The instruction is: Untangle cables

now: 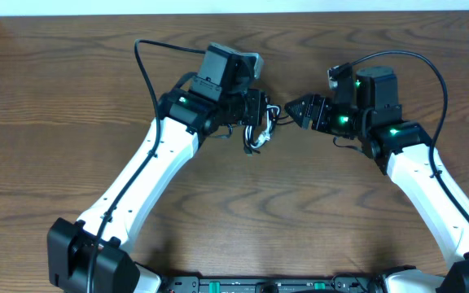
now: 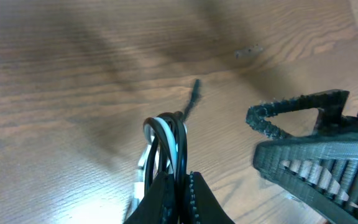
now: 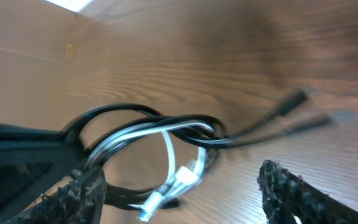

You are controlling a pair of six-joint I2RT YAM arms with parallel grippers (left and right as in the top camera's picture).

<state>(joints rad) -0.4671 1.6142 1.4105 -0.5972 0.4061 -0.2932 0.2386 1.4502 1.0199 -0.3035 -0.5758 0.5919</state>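
The cables (image 1: pixel 257 137) are a small bundle of black and white cords held above the wooden table. My left gripper (image 1: pixel 260 112) is shut on the bundle. In the left wrist view its fingers (image 2: pixel 182 180) pinch black and white loops (image 2: pixel 166 140), and a black plug end (image 2: pixel 196 88) sticks out above the table. My right gripper (image 1: pixel 293 110) is open and points left at the bundle. In the right wrist view its fingers (image 3: pixel 178 175) stand wide apart around the looped cables (image 3: pixel 160 132), without gripping them. A white plug (image 3: pixel 182 180) hangs low and black ends (image 3: pixel 294 99) stretch right.
The wooden table (image 1: pixel 72 98) spreads all round. The thicker black cords fixed to the arms arc above each wrist (image 1: pixel 149 61) (image 1: pixel 430 65). The right gripper's toothed finger (image 2: pixel 291 112) shows close by in the left wrist view.
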